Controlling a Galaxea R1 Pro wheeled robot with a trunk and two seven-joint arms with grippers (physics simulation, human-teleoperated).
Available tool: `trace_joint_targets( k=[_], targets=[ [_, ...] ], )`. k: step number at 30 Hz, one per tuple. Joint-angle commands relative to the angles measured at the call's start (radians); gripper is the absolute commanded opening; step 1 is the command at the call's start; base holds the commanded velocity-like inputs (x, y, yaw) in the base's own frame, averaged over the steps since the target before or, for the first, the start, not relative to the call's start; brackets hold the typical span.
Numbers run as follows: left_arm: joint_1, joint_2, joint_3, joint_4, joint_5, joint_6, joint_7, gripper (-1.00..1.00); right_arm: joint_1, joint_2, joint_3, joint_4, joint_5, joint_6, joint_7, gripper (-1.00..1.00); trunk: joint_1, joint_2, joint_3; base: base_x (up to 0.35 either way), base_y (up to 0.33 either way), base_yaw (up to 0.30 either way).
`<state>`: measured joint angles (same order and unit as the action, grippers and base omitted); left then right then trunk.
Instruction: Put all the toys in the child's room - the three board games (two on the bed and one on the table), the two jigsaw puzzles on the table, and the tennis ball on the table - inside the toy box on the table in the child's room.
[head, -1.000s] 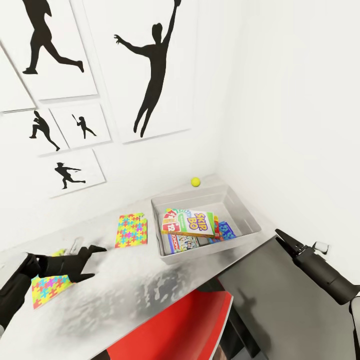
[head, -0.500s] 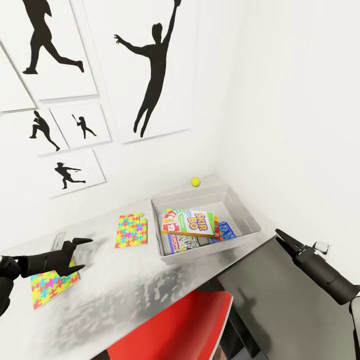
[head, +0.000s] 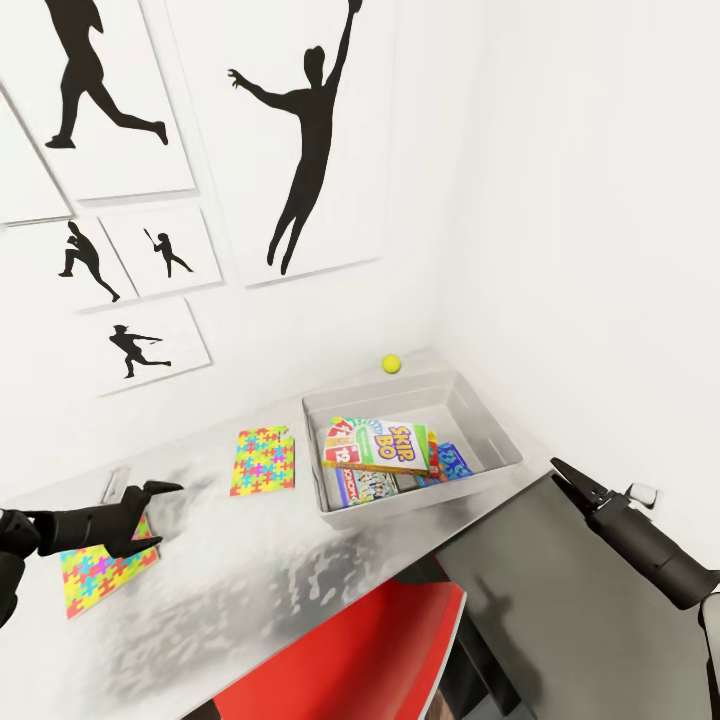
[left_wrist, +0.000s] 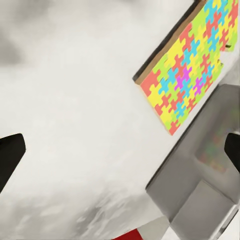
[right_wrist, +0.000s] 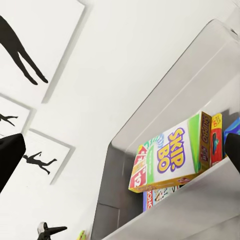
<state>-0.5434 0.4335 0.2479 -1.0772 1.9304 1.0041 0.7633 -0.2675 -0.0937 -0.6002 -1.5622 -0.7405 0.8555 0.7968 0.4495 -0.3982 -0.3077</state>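
The left claw (head: 155, 515) hovers with its two fingers spread apart over the near jigsaw puzzle (head: 95, 570), which lies flat at the left end of the table (head: 260, 590). No object sits between the fingers. The second jigsaw puzzle (head: 264, 460) lies flat on the table between the left claw and the toy box (head: 495, 425), apart from both. The toy box holds board games: the "SKIP BO" box (head: 385, 447) lies on top of the others. The tennis ball (head: 391, 364) rests on the table behind the toy box, near the wall. The right claw (head: 572, 478) is held off the table's right edge, beside the toy box, fingers spread apart, empty.
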Motion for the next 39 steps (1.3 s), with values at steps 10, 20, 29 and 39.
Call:
trace_joint_targets(
  k=[10, 20, 29, 39],
  targets=[
    [-0.010, 0.037, -0.188, -0.089, 0.003, 0.030, 0.035, 1.00, -0.001, 0.000, -0.001, -0.001, 0.000, 0.005, 0.005, 1.00, 0.001, -0.002, -0.002, 0.000, 0.000, 0.000],
    [-0.025, 0.206, -0.602, -0.157, -0.030, -0.042, 0.040, 1.00, -0.001, 0.000, -0.001, -0.001, 0.000, 0.005, 0.005, 1.00, 0.001, -0.002, -0.002, 0.000, 0.000, 0.000],
    [-0.019, 0.211, -0.621, -0.233, -0.069, -0.096, 0.053, 1.00, -0.001, 0.000, -0.001, -0.001, 0.000, 0.005, 0.001, 1.00, 0.001, -0.002, -0.002, 0.000, 0.000, 0.000],
    [-0.017, 0.125, -0.640, -0.291, -0.156, -0.120, 0.215, 1.00, -0.001, 0.002, -0.001, -0.001, 0.000, 0.004, 0.000, 1.00, 0.001, -0.002, -0.002, 0.000, 0.000, 0.000]
  ],
)
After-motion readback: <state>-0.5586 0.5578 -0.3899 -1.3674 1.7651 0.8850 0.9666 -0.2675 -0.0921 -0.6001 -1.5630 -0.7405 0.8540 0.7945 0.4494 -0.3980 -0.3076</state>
